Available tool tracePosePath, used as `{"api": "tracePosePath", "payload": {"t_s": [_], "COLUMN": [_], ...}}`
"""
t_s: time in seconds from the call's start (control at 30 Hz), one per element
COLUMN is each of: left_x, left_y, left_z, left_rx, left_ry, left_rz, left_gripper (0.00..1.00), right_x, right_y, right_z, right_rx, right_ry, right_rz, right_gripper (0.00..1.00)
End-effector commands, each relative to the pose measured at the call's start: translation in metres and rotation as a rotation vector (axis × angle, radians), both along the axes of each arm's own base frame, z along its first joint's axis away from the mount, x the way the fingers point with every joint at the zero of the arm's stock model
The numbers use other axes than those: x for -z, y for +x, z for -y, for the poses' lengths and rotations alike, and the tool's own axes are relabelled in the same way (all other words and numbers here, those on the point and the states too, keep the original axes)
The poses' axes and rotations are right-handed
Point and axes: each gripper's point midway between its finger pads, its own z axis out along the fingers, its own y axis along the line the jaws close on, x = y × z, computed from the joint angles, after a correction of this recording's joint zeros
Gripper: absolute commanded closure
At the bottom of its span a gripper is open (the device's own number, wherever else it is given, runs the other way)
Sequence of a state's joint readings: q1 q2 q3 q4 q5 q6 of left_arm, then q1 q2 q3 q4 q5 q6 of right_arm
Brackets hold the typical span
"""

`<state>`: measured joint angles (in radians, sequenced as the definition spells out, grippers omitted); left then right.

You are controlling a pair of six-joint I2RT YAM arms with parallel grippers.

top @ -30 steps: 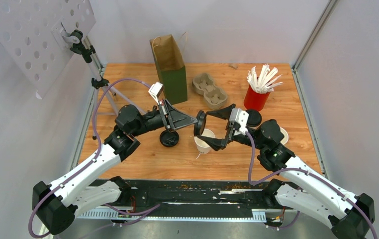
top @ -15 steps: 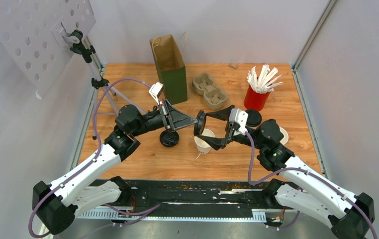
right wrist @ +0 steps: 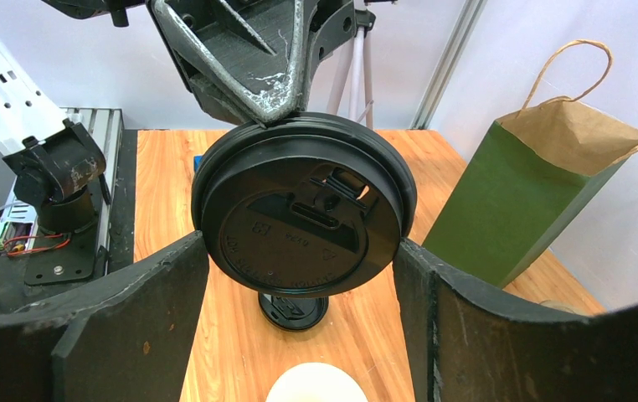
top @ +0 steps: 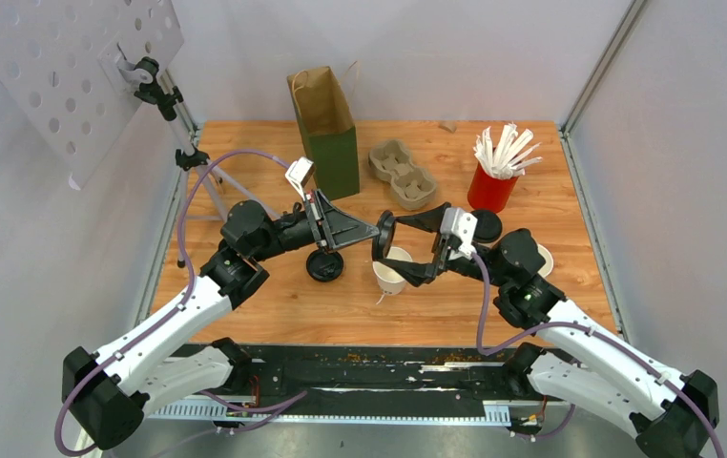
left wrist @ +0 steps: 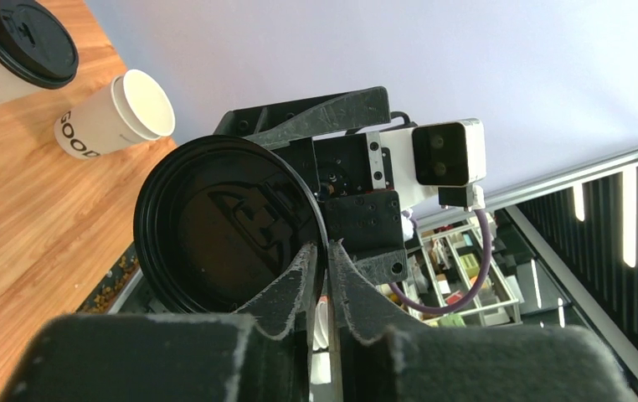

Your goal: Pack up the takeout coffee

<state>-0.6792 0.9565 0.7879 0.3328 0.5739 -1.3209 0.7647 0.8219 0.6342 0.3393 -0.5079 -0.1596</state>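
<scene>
Top camera first: your left tool point(top: 375, 231) is clamped narrow on the rim of a black lid point(top: 383, 239), holding it up on edge above the tabletop point(top: 274, 301). Your right tool point(top: 388, 243) is spread wide around that same lid. An open white cup point(top: 393, 271) stands right underneath. A second lid point(top: 324, 266) lies flat near it on the left arm's side, and a lidded cup point(top: 487, 225) sits just behind the right wrist.

Left wrist cam: its two fingers point(left wrist: 299, 276) are nearly together with the lid's rim caught between them. The lidded cup and another open cup point(left wrist: 119, 117) are off in the top left corner.

Right wrist cam: the lid's top faces you, with one finger on each side, right at its edges. Can't tell if they're actually squeezing it.
</scene>
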Motion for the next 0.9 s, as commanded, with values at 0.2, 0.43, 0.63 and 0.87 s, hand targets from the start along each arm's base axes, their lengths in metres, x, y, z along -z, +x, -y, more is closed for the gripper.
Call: {"api": "tracePosePath", "payload": {"t_s": [0.2,0.43,0.63,0.87], "left_x": [-0.016,0.018,0.071,0.098], "left_y": [0.002,0.023,0.047,0.049], "left_z": [-0.008,-0.024,-0.07,-0.129], "left_rx": [-0.059,-0.196,-0.392,-0.567], "left_ry": [0.018,0.278,0.625,0.848], "left_rz": [0.094,0.182,0.212,0.326], "left_gripper": [0.51,0.06,0.0,0.0], "right_x": [-0.006,0.032,0.051,0.077], "right_y": [0.0,0.019,0.022,0.023], "right_z": [0.006,0.02,0.04,0.054], "right_rx": [0.032,0.199,0.349,0.494], "right_ry": [0.027,-0.108,-0.317,-0.539], "right_rz": [-0.045,-0.336,-0.603,-0.849], "right_gripper": [0.29,0.31,0.31,0.29]}}
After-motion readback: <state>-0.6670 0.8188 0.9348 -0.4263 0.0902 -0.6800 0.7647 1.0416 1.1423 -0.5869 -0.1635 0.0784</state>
